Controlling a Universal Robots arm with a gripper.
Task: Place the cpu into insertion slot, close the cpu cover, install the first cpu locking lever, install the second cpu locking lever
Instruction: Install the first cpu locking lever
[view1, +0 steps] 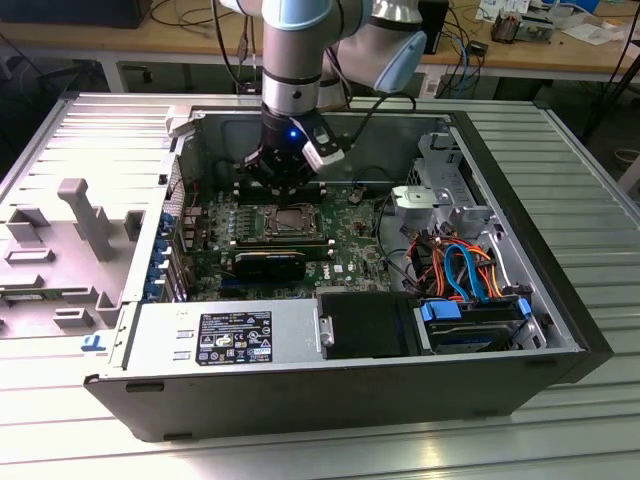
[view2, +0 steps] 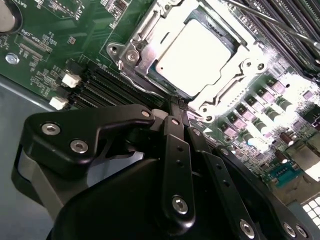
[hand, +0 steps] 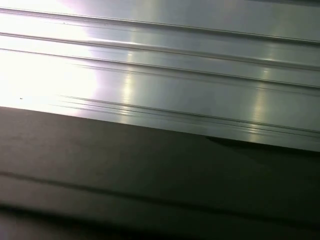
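Observation:
The cpu (view2: 195, 52), a silvery square chip, lies flat in the insertion slot (view2: 131, 56) on the green motherboard (view2: 50, 55). The cpu cover (view2: 239, 67), a thin silver frame, lies down around the chip's edges. A thin metal lever rod (view2: 260, 20) runs along the socket's far side. My gripper (view2: 176, 104) is shut, and its black fingertips meet at the socket's near edge. I cannot tell whether anything thin sits between them. In the exterior view the gripper (view1: 288, 190) hangs just behind and above the insertion slot (view1: 291, 221) inside the open case.
Black memory slots sit in front of the socket. The power supply (view1: 225, 340) fills the case's front, and a drive with blue and orange cables (view1: 460, 270) lies at the exterior view's right. A grey fixture (view1: 85, 215) stands on the ribbed aluminium table (hand: 160, 60).

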